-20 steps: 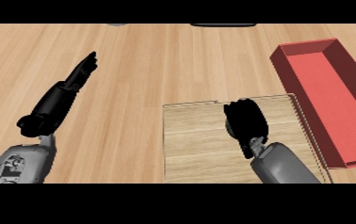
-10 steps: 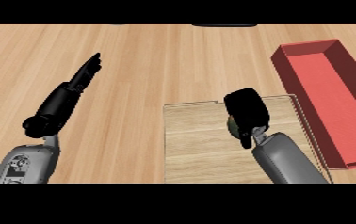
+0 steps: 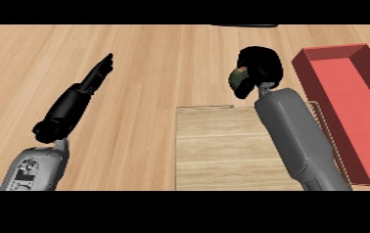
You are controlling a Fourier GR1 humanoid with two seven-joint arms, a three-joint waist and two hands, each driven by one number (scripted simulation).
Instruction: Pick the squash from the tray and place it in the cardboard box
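Note:
My right hand [image 3: 262,66] is curled round the squash [image 3: 237,78], of which only a greenish-brown edge shows at the hand's left side. Hand and squash hang past the far edge of the wooden tray [image 3: 217,151], over the counter and to the left of the red box [image 3: 339,87]. The tray's surface shows bare wood, partly covered by my right forearm. At the left, my left hand [image 3: 96,76] stays open over the counter with straight fingers pointing away.
The red box is long and open-topped, running along the right edge beside the tray. A dark object [image 3: 244,25] sits at the counter's far edge. Light wooden counter [image 3: 166,60] spreads between the two arms.
My right hand has lifted off the tray with the squash and moved away from me, past the tray's far edge. The left arm has barely shifted.

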